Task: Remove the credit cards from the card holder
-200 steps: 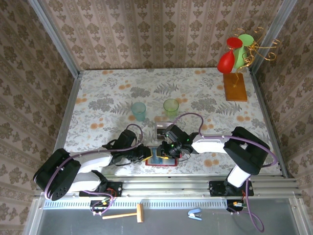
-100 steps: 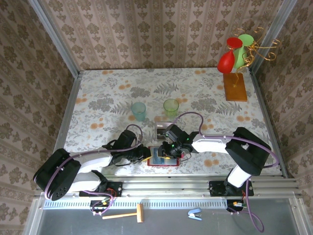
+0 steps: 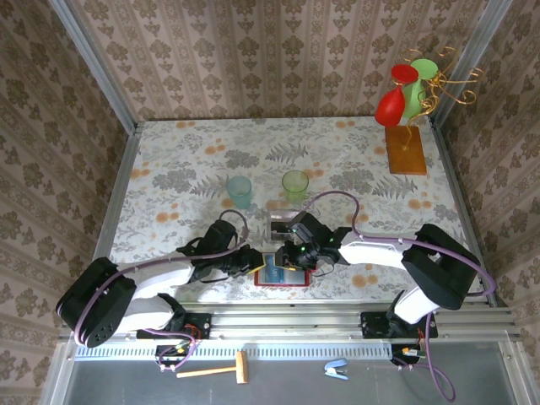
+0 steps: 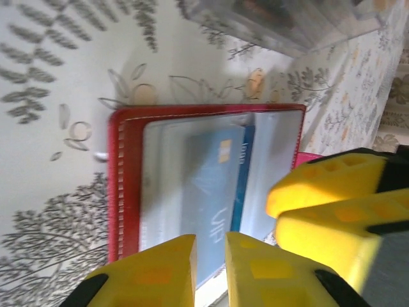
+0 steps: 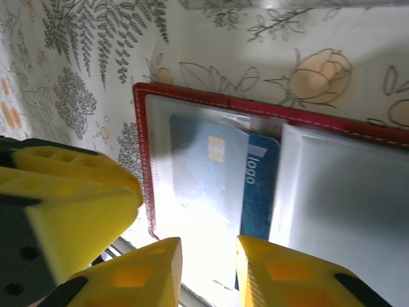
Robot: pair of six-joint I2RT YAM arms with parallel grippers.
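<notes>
The dark-red card holder point(image 3: 291, 283) lies open and flat near the table's front edge, its red border point(image 4: 115, 185) point(image 5: 142, 147) framing grey see-through pockets. A pale blue credit card point(image 4: 211, 185) point(image 5: 204, 179) with a gold chip lies in a pocket, over a darker blue card point(image 5: 259, 198). My left gripper point(image 3: 256, 263) point(image 4: 211, 268) hovers at the holder's near edge, jaws a narrow gap apart, the card's end showing in the gap. My right gripper point(image 3: 291, 256) point(image 5: 208, 268) is over the same card from the other side, jaws wider apart, nothing clamped.
A clear plastic box point(image 3: 283, 221) point(image 4: 287, 19) sits just behind the holder. Farther back stand a teal cup point(image 3: 240, 191) and a green cup point(image 3: 295, 184). A wooden stand point(image 3: 405, 149) with red and green pieces is at the back right. The metal front rail point(image 3: 337, 316) runs close by.
The right arm's forearm has swung a little to the right. Both grippers stay over the holder, and their jaws have not changed.
</notes>
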